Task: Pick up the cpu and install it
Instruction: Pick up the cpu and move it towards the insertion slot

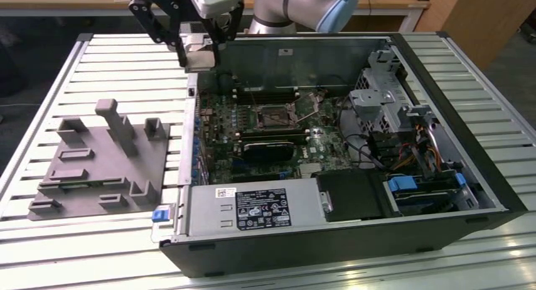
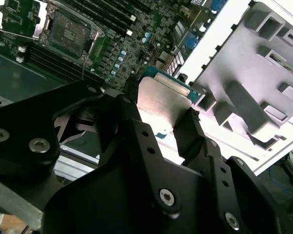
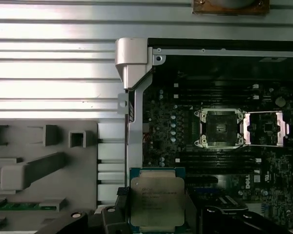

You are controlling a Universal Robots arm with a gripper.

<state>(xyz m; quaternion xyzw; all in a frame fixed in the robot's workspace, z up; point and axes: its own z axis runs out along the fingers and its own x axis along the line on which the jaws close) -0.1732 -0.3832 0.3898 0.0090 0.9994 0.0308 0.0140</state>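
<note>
The hand [image 1: 199, 61] is clenched on the cpu [image 3: 157, 201], gripping two opposite edges. It holds the cpu in the air over the far corner of the open computer case [image 1: 469, 145], on the exterior view's left. The open socket [image 3: 219, 127] on the board is well apart from it. A grey holder block [image 1: 100, 171] lies on the slatted counter [image 1: 125, 58] beside the case.
</note>
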